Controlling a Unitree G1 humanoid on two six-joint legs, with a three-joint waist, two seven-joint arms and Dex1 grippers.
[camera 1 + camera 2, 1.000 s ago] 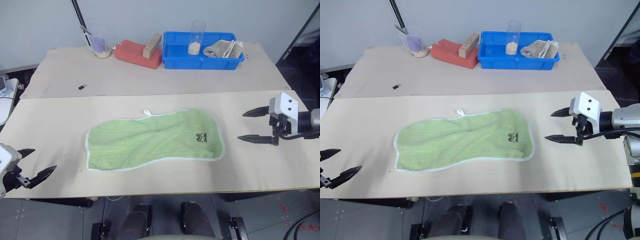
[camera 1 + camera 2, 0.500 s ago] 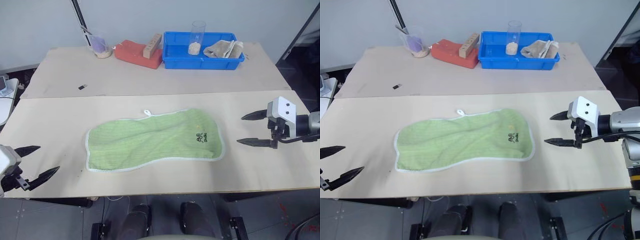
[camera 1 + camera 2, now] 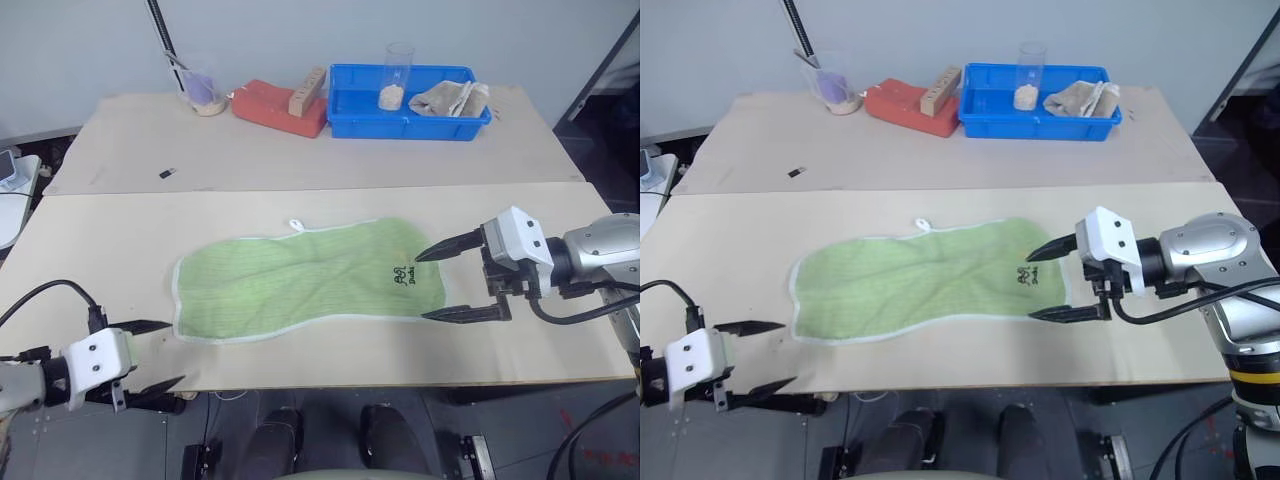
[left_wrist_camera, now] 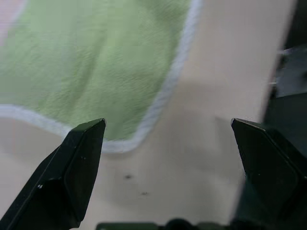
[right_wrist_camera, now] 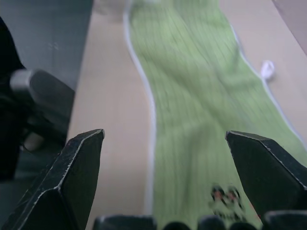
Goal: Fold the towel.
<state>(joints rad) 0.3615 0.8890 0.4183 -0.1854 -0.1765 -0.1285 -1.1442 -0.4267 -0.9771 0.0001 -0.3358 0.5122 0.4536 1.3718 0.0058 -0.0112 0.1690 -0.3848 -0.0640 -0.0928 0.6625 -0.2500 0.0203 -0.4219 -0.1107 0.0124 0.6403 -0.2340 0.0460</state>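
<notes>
The light green towel (image 3: pixel 310 280) lies spread flat on the near table, long side running left to right. Its white loop (image 3: pixel 296 225) sits at the far edge and its dark logo (image 3: pixel 403 273) near the right end. My right gripper (image 3: pixel 420 288) is open and points left, its fingertips just over the towel's right end, one on the far side and one on the near side. My left gripper (image 3: pixel 178 352) is open at the table's front edge, just short of the towel's near left corner (image 4: pixel 115 143). In the right wrist view the towel (image 5: pixel 201 110) stretches away between the fingers.
On the far table stand a blue bin (image 3: pixel 350 118) holding a beige cloth (image 3: pixel 447 97) and a clear glass (image 3: pixel 397 70), a red block (image 3: pixel 275 108) with a wooden piece (image 3: pixel 305 90) on it, and a plastic cup (image 3: pixel 203 92). A small dark item (image 3: pixel 166 174) lies there too.
Both grippers have closed in on the towel: the right one swung left to its right end, the left one moved right toward its near left corner. Both stayed open.
</notes>
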